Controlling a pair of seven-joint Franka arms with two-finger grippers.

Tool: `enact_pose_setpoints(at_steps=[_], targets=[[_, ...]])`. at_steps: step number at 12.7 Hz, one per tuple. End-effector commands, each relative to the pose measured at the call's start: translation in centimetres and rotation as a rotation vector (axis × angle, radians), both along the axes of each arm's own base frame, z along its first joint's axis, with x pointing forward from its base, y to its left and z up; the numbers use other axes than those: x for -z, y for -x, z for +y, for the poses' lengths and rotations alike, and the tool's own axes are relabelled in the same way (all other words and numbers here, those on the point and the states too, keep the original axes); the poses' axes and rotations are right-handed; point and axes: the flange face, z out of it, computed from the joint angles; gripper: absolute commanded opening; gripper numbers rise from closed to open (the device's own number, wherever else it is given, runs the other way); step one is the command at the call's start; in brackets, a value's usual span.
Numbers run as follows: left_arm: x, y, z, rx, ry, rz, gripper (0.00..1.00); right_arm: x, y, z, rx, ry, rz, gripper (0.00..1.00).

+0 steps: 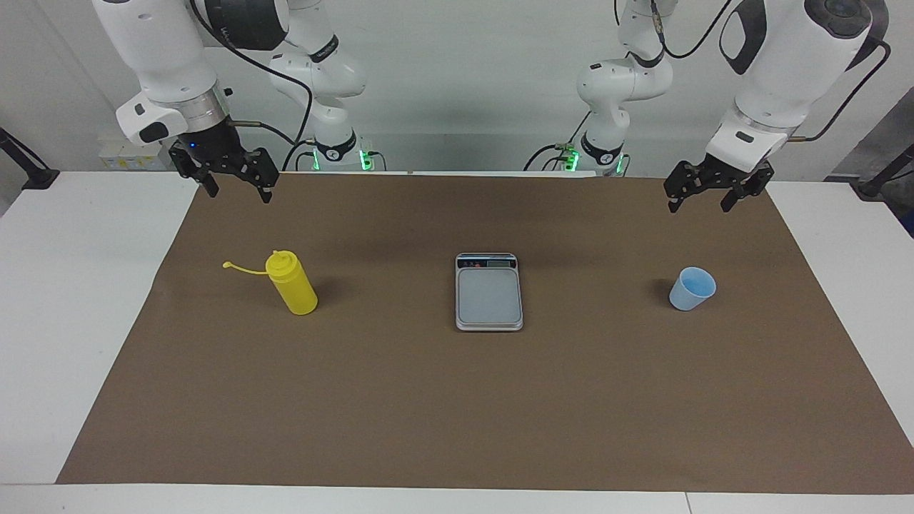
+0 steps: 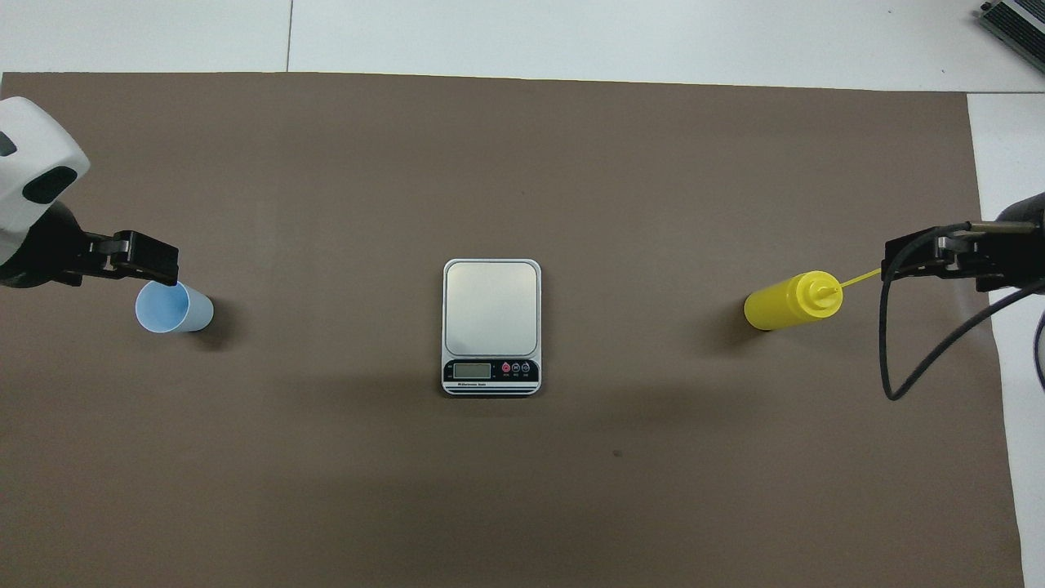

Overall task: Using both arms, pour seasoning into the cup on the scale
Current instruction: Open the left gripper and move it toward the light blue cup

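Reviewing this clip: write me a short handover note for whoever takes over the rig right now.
Left gripper: open, empty, raised high above the mat, midway between its front and back edges, at the cup's end.
Right gripper: open, empty, raised likewise at the bottle's end.
Flat silver-grey digital scale: mid-mat, platform bare.
Small light-blue translucent plastic cup: upright on the brown mat, toward the left arm's end.
Yellow plastic squeeze bottle: upright toward the right arm's end, cap hanging off on its tether.
Done: nothing.
Left: cup onto scale, pick up bottle, pour.
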Motion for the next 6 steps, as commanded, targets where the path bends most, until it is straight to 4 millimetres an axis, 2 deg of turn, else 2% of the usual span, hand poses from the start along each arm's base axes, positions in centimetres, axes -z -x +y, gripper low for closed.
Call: enact_pose_setpoints(at_steps=[1,6], targets=[[-0.29,0.57,0.40,0.012,0.016,-0.019,1.00,0.10,0.17,-0.18,0.004,-0.015,0.004,1.00],[0.04,0.46,1.11,-0.001,0.019,-0.021,1.00,0.10,0.17,-0.01,0.001,-0.015,0.004,1.00]])
